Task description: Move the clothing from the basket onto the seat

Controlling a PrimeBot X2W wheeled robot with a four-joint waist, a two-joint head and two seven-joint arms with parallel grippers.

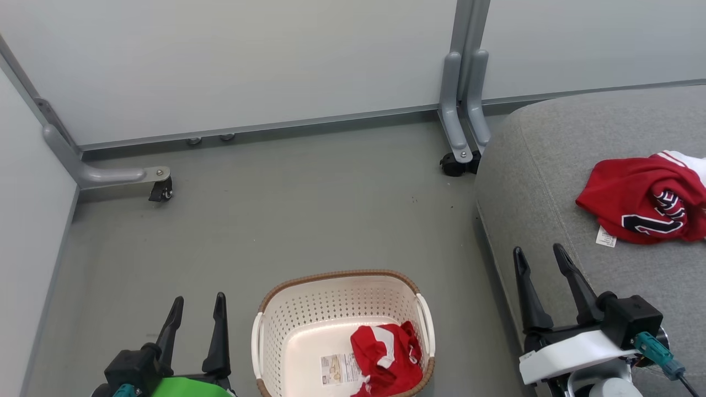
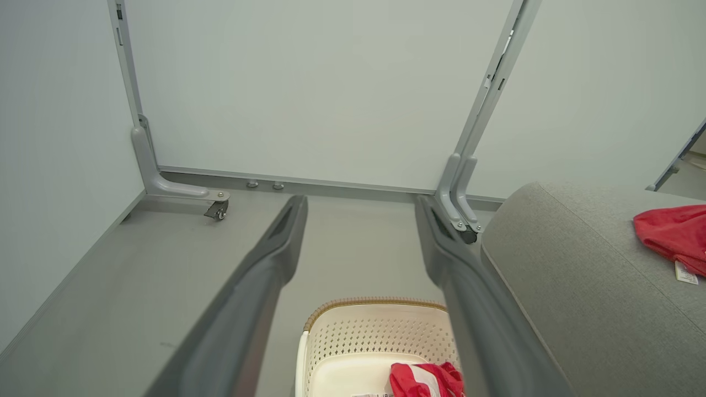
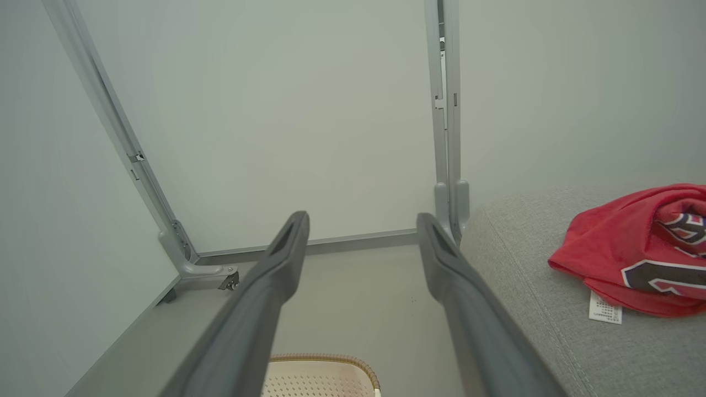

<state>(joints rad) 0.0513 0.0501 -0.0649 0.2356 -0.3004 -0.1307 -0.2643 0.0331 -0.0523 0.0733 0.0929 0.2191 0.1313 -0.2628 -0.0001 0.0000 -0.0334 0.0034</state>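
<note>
One jersey (image 1: 642, 201) lies crumpled on the seat (image 1: 551, 182), toward its right side in the head view. It is red, with black-and-white lettering turned up and a small white tag (image 1: 605, 237) sticking out at its near left edge onto the grey fabric. The other garment (image 1: 386, 358), red with white panels, sits bunched in the basket (image 1: 331, 303), in the near right corner against the right wall. Its lower part runs off the bottom of the head view, so how far it spreads is hard to say. A paper label (image 1: 339, 368) lies flat on the basket bottom just left of it, partly under the cloth.

The basket stands on the grey floor (image 1: 303, 193), left of the seat and apart from it, with a strip of floor between.

The left claw (image 1: 199, 299) hangs just left of the basket, its fingers spread and holding nothing. The right claw (image 1: 538, 249) hangs over the near left edge of the seat, between the basket and the jersey, also spread wide and empty. Whether it touches the cushion I cannot tell.

Beyond stand pale partition panels (image 1: 248, 66) on grey feet. One caster (image 1: 161, 190) is at far left, and another (image 1: 455, 164) sits by the seat's far corner.
</note>
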